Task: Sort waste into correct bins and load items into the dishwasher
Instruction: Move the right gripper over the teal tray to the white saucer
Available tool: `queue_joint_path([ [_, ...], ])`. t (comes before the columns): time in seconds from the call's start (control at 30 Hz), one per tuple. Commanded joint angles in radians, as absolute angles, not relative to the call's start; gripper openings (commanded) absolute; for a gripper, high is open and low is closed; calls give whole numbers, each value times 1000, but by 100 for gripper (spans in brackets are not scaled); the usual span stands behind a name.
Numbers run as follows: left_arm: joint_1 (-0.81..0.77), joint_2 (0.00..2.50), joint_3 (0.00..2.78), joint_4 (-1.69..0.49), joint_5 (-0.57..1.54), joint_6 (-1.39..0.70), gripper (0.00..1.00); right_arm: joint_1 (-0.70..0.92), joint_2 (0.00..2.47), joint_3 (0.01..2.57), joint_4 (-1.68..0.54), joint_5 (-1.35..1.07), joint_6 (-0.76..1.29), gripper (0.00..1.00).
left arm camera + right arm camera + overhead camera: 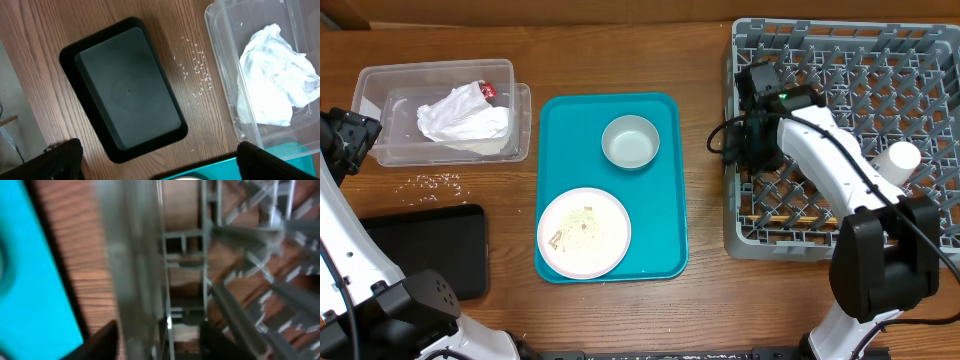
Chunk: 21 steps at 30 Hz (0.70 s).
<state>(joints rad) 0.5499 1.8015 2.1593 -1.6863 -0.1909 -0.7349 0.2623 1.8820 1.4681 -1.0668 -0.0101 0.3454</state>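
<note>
Right claw (161, 342): fingers apart, nothing held, at the left wall of the dish rack (840, 60); view blurred.
Left claw (162, 160): spread wide, empty, above the black tray (127, 90).
Grey-green bowl (630, 141): on the teal tray (665, 200), near the plate (584, 232).
Advice: I judged it best to lift clear of the wall first, then pinch the bowl's rim.

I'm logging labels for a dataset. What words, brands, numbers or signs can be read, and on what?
None readable. The red scrap in the clear tub may carry print but is too small to tell.
Black tray, teal tray, plate, bowl and dish rack show no markings.
</note>
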Motion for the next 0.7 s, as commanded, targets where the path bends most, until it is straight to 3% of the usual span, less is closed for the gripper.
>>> queue_joint_path([
  [0.0,550,1811,2159,-1687,-191,-756,100,263,1860,1453,-1085,-17,360,39],
  [0.27,550,1811,2159,-1687,-190,-756,100,266,1859,1453,-1190,-100,360,35],
  [0.5,550,1811,2159,-1687,-190,-756,100,269,1859,1453,-1275,-145,360,17],
  [0.67,550,1811,2159,-1687,-190,-756,100,269,1859,1453,-1301,-152,360,18],
])
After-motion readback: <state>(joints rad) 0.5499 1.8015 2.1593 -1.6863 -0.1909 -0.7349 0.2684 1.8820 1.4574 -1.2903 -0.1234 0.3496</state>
